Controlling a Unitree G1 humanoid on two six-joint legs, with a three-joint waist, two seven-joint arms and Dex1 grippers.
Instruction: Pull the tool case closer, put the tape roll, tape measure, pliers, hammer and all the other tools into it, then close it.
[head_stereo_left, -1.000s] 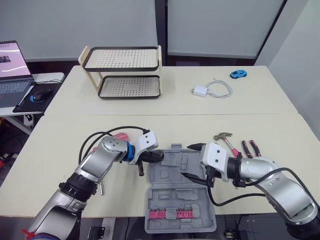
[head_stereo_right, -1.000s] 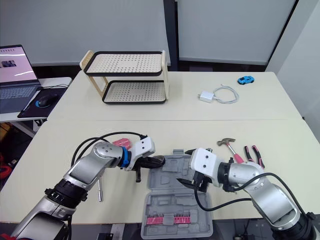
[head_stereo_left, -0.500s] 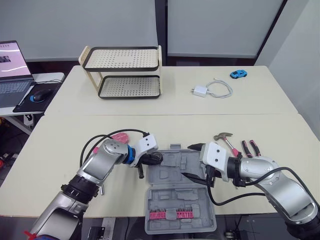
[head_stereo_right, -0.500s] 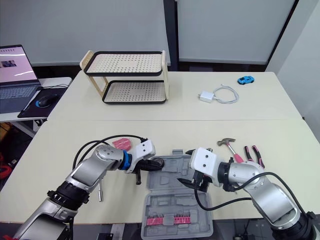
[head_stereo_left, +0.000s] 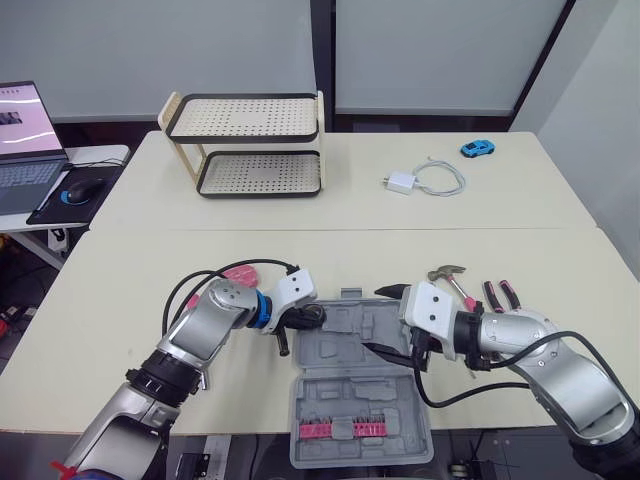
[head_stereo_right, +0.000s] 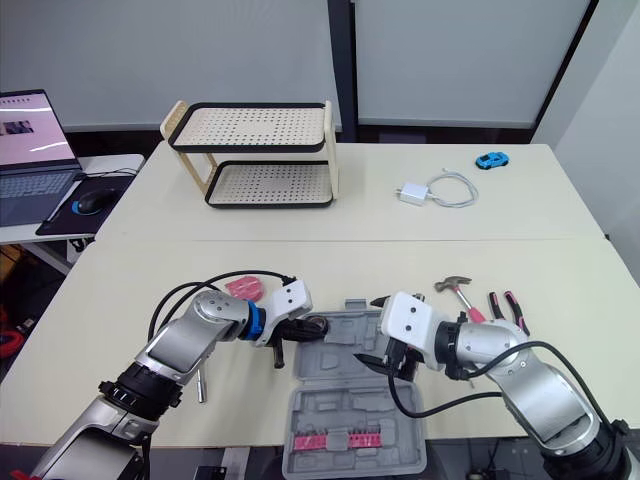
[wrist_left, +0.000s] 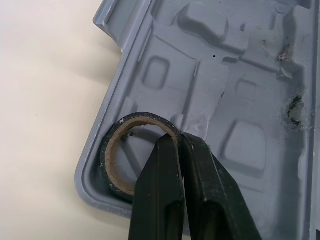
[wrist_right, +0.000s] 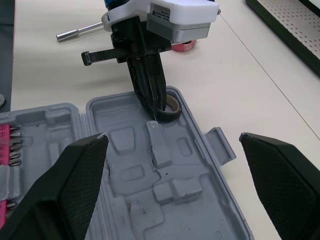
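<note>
1. Tape roll (wrist_left: 112, 155) sits in the left corner of the tool case (head_stereo_left: 350, 395), in the half farther from the robot, tight against the case wall.
2. L gripper (wrist_left: 178, 140): fingers nearly together, clamped on the roll's rim.
3. R gripper (head_stereo_left: 384, 322): fingers spread wide, holding nothing, over the R side of that same half.
4. The case lies open and flat at the near edge of the surface, btw the two arms. A row of pink bits (head_stereo_left: 340, 430) sits in the near half.
5. Hammer (head_stereo_left: 448, 275) and pliers (head_stereo_left: 500, 297) lie on the surface just R of the case.
6. A pink item (head_stereo_left: 238, 273) lies by the L arm – can't tell what it is. A silver driver shaft (wrist_right: 75, 32) lies nearby.
7. Far surface – two-tier rack (head_stereo_left: 245, 145), charger w/ cable (head_stereo_left: 400, 182), blue toy car (head_stereo_left: 477, 148), all well apart from the case.
</note>
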